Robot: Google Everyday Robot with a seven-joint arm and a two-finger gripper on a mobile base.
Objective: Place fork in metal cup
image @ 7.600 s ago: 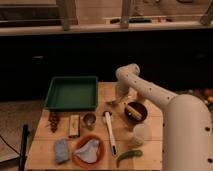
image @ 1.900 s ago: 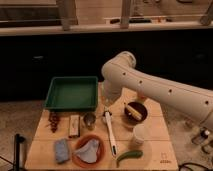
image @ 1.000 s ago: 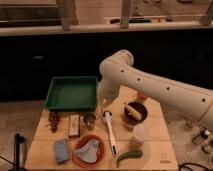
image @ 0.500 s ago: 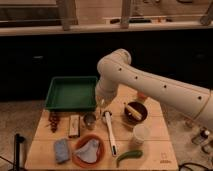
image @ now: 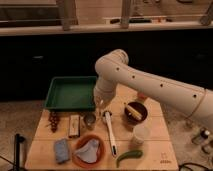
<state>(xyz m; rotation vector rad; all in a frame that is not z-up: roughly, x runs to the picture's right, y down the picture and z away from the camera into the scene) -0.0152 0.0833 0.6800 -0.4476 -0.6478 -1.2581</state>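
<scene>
The metal cup (image: 90,120) stands upright on the wooden table (image: 160,150), just in front of the green tray (image: 70,92). My gripper (image: 100,104) hangs at the end of the white arm (image: 150,85), just above and slightly right of the cup. A slim pale piece shows under the gripper; I cannot tell whether it is the fork. No fork lies in plain view on the table. A long white utensil (image: 109,132) lies to the right of the cup.
A dark bowl (image: 135,111) with something yellow stands at right, with a translucent cup (image: 140,135) in front of it. An orange plate (image: 89,150) with a white cloth, a blue sponge (image: 61,150), a green pepper (image: 129,156), a snack bar (image: 74,125) and red berries (image: 53,121) also lie here.
The arm has swung slowly left, carrying the gripper from over the table's middle towards the metal cup. The things on the table have not moved.
</scene>
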